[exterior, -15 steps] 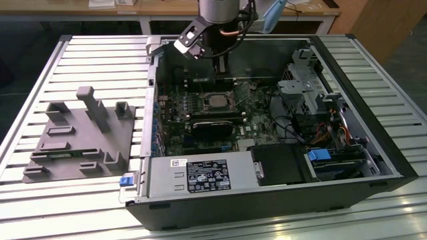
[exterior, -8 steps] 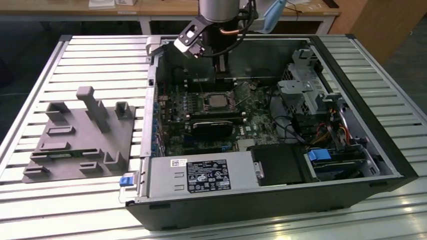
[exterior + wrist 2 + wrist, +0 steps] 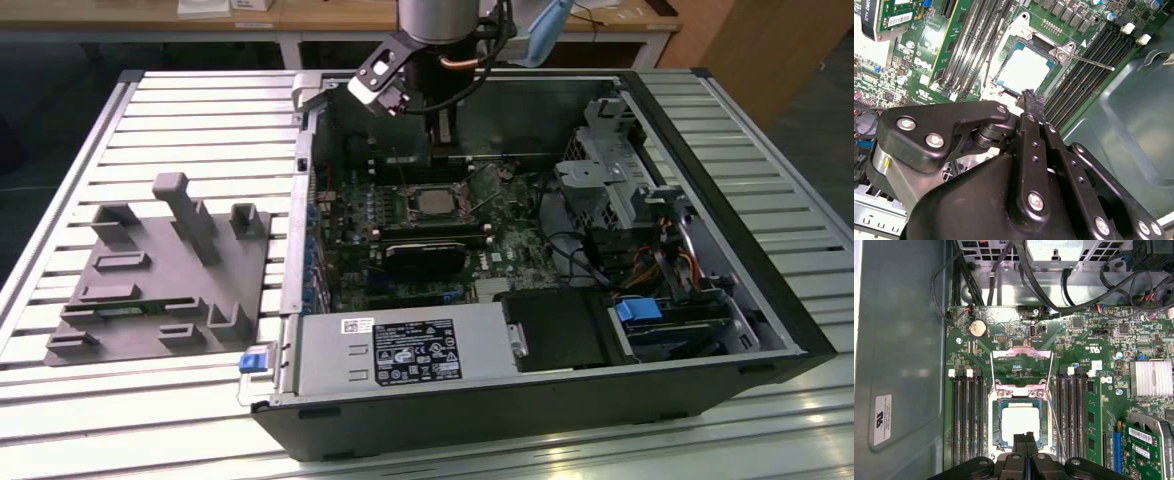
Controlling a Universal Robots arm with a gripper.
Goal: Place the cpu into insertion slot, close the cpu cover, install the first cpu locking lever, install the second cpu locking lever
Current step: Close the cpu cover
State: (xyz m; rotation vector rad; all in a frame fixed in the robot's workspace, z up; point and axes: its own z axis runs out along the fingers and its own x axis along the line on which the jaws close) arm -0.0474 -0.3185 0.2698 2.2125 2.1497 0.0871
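The robot's silver-grey arm [image 3: 434, 15] ends in a matt black gripper [image 3: 1029, 95] built of angular link plates pinned with bright round screws [image 3: 1035, 201]; a white-and-black camera block [image 3: 378, 78] sits at its wrist, a dark cable [image 3: 489, 60] looping alongside, a small yellow mark [image 3: 886, 162] on one knuckle.

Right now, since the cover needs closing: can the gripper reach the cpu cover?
Probably yes. The cover stands open just past the cpu, the gripper hangs at the cpu's opposite edge, and nothing sits between them.
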